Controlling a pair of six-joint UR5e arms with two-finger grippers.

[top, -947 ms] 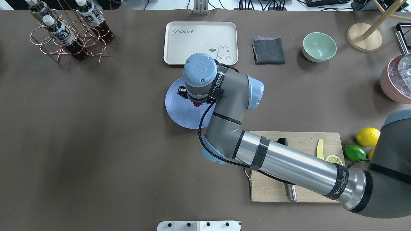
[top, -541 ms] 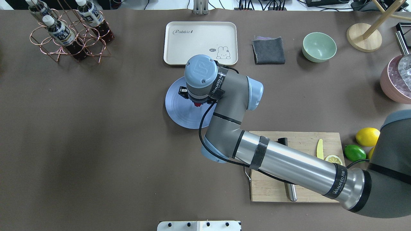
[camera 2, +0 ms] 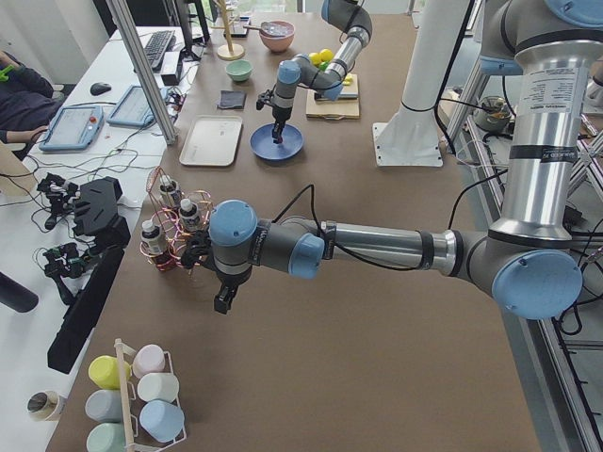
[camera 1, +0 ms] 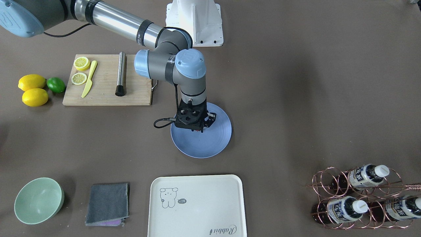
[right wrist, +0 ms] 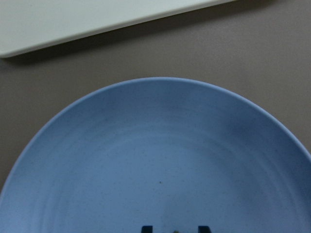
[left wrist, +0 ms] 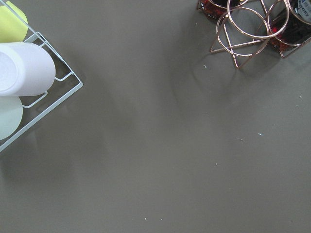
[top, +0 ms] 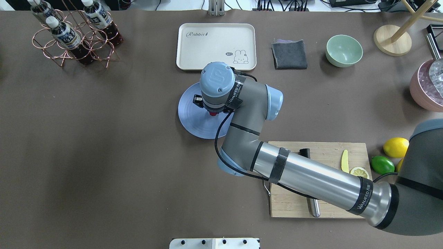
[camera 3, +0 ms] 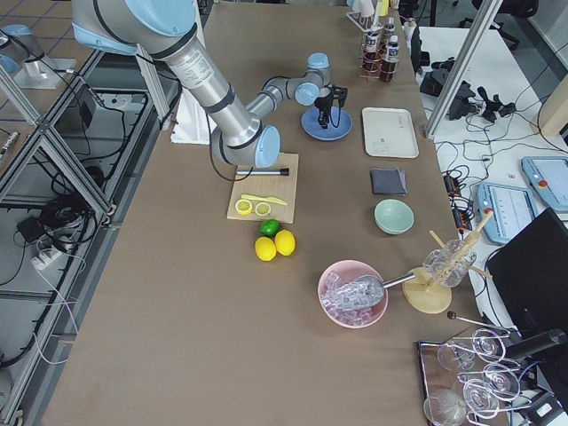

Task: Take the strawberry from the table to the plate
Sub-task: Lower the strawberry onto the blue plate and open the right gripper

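Note:
The round light-blue plate (top: 193, 117) lies on the brown table (top: 104, 155) in front of the cream tray. My right gripper (camera 1: 197, 130) hangs straight down over the plate's middle. A small dark-red strawberry (top: 213, 113) peeks out under the wrist between the fingers, so the gripper looks shut on it. The right wrist view is mostly filled by the plate (right wrist: 155, 160), with the two fingertips (right wrist: 146, 228) at the bottom edge. My left gripper (camera 2: 223, 301) hovers over bare table far to the left; I cannot tell whether it is open or shut.
Behind the plate are a cream tray (top: 216, 45), a grey cloth (top: 289, 54) and a green bowl (top: 344, 50). A cutting board (camera 1: 105, 82) with knife, lemon slices and metal rod lies under the right forearm. A copper bottle rack (top: 74, 33) stands far left.
The right wrist has sunk a little lower over the plate, and the strawberry has stayed at the gripper. Nothing else has moved.

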